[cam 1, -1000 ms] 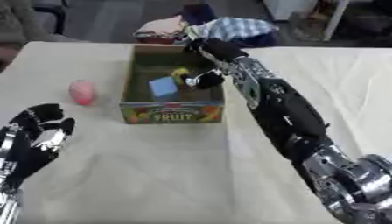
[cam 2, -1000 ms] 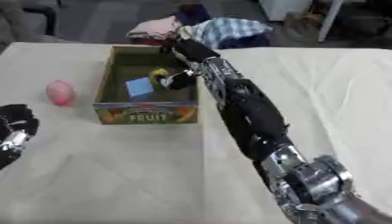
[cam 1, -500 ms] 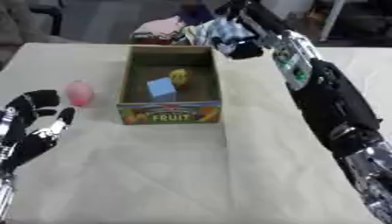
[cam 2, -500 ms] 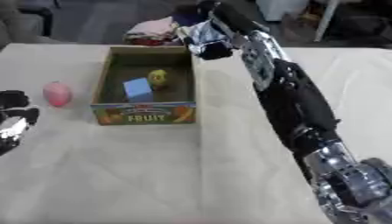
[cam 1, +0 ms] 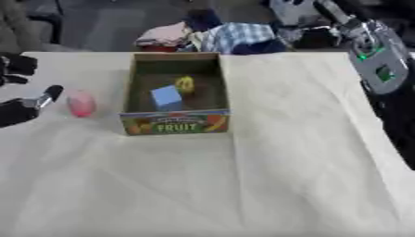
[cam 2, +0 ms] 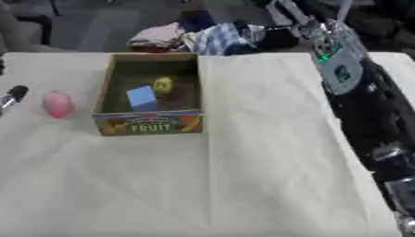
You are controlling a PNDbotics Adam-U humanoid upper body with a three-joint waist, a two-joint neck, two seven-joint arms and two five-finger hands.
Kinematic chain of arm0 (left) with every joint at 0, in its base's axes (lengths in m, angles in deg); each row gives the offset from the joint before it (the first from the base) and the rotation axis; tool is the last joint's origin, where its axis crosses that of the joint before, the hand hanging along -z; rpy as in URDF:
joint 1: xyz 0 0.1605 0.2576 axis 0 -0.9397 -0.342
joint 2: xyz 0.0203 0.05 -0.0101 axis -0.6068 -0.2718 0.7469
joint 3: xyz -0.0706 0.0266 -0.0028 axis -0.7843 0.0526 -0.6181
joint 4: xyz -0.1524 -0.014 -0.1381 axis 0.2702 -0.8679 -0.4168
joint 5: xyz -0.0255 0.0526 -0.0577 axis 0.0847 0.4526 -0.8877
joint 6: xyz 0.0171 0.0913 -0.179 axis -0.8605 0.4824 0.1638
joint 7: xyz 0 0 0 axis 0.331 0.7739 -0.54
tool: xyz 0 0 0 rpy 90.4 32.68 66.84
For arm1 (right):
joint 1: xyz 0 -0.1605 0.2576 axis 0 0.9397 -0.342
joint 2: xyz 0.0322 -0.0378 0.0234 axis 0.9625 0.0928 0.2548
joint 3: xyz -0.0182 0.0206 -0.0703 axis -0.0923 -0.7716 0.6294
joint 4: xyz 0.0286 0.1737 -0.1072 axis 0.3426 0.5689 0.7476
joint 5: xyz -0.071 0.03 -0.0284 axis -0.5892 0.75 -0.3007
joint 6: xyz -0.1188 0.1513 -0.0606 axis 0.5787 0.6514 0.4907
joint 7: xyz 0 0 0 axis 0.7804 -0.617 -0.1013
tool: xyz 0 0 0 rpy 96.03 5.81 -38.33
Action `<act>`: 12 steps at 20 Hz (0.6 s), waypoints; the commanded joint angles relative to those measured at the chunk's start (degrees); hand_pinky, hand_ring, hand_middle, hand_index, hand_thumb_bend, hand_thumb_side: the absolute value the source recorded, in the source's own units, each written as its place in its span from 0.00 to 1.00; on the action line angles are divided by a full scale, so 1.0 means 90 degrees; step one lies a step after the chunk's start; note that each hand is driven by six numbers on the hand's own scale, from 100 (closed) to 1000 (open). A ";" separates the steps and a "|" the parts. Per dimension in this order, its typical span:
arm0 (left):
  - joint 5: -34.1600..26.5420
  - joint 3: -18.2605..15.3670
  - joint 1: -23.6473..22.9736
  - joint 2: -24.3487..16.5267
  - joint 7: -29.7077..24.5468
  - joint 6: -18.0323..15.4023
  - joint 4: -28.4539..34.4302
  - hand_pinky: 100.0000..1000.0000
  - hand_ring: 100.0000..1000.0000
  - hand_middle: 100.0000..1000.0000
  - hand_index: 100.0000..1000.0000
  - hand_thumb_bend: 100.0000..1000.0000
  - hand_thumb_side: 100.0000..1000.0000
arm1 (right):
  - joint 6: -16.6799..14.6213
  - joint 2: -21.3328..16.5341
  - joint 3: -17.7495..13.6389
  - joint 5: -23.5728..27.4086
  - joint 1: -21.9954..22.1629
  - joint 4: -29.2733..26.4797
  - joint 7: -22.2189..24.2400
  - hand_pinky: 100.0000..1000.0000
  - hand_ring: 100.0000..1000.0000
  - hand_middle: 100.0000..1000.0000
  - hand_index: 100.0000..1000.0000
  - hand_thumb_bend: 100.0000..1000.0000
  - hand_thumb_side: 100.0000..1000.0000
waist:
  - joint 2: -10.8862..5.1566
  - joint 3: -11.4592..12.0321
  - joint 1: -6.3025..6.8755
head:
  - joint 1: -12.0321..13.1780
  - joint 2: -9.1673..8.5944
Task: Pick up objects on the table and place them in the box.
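A cardboard box (cam 1: 174,124) with "FRUIT" printed on its front stands at the middle left of the table. Inside it lie a blue cube (cam 1: 166,96) and a small yellow thing (cam 1: 185,84). A pink rounded object (cam 1: 80,103) lies on the cloth just left of the box. My left hand (cam 1: 18,111) comes in at the left edge, open with fingers spread, one fingertip (cam 1: 50,92) a short way left of the pink object and apart from it. My right hand (cam 2: 285,13) is raised at the top edge, beyond the box's far right corner, blurred and partly cut off.
A heap of folded clothes (cam 1: 219,36) lies at the table's far edge behind the box. My right forearm (cam 1: 377,62) runs down the right side. A cream cloth (cam 1: 267,176) covers the table in front of the box and to its right.
My right arm has lifted out of the box and swung back to the upper right, leaving the yellow thing inside. My left hand has risen toward the pink object.
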 commanded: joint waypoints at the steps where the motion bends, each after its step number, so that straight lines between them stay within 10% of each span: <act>1: 0.0663 0.0149 0.0427 -0.0484 -0.0402 -0.0228 -0.0820 0.70 0.70 0.63 0.74 0.55 0.16 | 0.0044 -0.0289 0.0018 0.0312 -0.0015 -0.0393 0.0159 0.66 0.71 0.74 0.86 0.09 0.36 | -0.0113 -0.0056 0.0024 | 0.0074 0.0024; 12: 0.2744 0.0295 0.1574 0.0130 -0.1156 -0.0875 -0.2665 0.70 0.69 0.65 0.74 0.68 0.19 | 0.0166 -0.0359 0.0022 0.0750 0.0250 -0.0710 0.0345 0.65 0.70 0.73 0.86 0.05 0.39 | -0.0116 -0.0219 0.0013 | 0.0138 0.0100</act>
